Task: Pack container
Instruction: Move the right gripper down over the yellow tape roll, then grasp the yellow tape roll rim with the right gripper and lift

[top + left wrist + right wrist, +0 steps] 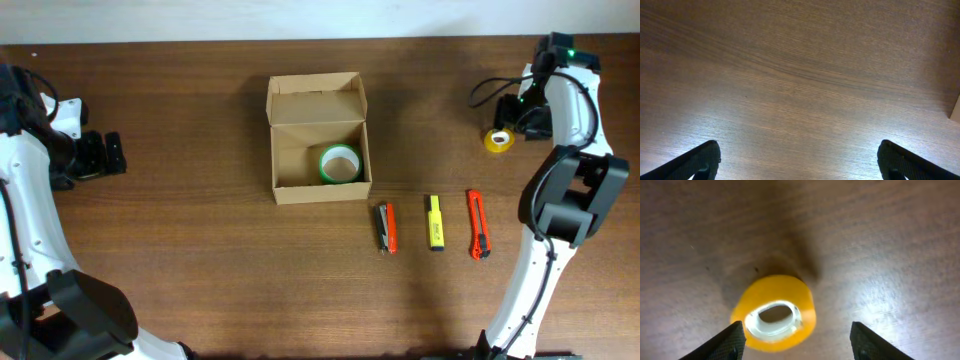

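Container [320, 192], overhead: mid-surface, lid open, green roll [339, 165] inside; yellow tape roll [498, 140] at its 3 o'clock, beside the right arm.
Left end effector [800, 161], left wrist: released, jaws wide over bare surface [800, 75].
Right end effector [797, 340], right wrist: released, straddling the yellow tape roll (off-centre toward 9 o'clock), not gripping.

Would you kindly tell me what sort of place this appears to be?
Probably a robotics lab's tabletop packing station: a left arm and right arm flank a wooden table, where an open cardboard box holds a green tape roll, with an orange cutter laid nearby.
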You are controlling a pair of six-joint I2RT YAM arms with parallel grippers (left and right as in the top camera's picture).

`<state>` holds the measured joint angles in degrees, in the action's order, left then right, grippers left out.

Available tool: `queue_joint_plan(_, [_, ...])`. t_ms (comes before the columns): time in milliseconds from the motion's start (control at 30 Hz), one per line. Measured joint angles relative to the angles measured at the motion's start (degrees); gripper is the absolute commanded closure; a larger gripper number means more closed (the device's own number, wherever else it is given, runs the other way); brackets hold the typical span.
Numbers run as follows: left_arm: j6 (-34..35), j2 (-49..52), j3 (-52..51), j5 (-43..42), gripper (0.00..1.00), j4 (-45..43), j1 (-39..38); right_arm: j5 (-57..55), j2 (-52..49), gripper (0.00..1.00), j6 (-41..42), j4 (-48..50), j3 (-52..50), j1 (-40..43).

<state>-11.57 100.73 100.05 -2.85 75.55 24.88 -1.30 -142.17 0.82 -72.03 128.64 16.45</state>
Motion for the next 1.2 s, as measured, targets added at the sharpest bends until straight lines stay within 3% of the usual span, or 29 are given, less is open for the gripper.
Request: queue_joint_plan(1200, [0.0, 0.0, 0.0, 0.0, 0.0, 0.0, 0.0, 0.13, -0.02, 0.33, 0.02, 1.49, -1.09, 2.51])
